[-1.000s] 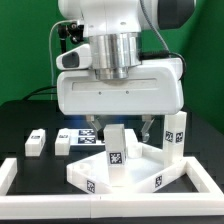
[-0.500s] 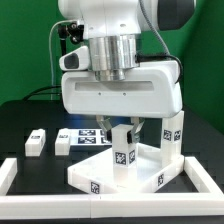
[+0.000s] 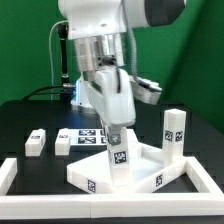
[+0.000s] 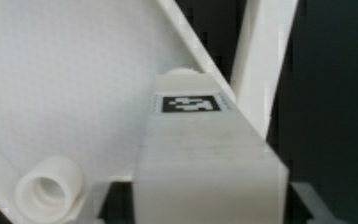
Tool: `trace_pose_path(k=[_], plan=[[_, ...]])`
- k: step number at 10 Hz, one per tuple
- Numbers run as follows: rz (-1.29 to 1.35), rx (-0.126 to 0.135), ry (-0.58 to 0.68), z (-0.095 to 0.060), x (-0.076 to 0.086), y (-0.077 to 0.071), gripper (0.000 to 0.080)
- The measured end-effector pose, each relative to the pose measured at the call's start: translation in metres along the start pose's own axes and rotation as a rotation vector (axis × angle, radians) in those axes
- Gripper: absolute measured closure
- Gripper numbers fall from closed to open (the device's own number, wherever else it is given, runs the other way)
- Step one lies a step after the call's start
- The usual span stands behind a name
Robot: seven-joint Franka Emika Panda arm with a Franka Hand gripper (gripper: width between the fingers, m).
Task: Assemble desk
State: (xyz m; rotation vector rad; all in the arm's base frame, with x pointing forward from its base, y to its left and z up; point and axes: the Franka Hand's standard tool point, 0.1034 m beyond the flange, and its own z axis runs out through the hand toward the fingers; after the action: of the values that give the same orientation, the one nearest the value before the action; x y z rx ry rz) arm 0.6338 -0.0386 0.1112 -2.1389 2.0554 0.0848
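The white tray-like tabletop point(image 3: 140, 172) lies on the black table, its rim tags facing the front. My gripper point(image 3: 118, 142) is shut on a white block leg point(image 3: 119, 157) and holds it upright over the tabletop's near-left part. In the wrist view the held leg point(image 4: 202, 150) fills the middle, its tag facing the camera, between my dark fingers point(image 4: 298, 200). The tabletop's inner face point(image 4: 69, 90) with a round screw socket point(image 4: 48, 192) lies beside the leg. Another leg point(image 3: 174, 131) stands upright at the exterior view's right. Two more legs point(image 3: 37, 141) point(image 3: 63, 142) lie at the left.
The marker board point(image 3: 88, 137) lies flat behind the tabletop. Long white border rails point(image 3: 12, 172) run along the table's front and sides. The arm's body fills the upper middle of the exterior view.
My hand has turned a little over an eighth of a turn on its axis, so its broad face no longer faces the camera. The held leg stays over the tabletop, shifted slightly left.
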Motion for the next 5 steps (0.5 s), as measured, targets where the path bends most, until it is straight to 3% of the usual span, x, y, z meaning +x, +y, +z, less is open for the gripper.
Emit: trace_pose_path(k=[3, 5], plan=[[0.22, 0.012, 0.003, 0.0012, 0.0058, 0.0021, 0.0509], [0.214, 0.011, 0.003, 0.0016, 0.0055, 0.0023, 0.0509]])
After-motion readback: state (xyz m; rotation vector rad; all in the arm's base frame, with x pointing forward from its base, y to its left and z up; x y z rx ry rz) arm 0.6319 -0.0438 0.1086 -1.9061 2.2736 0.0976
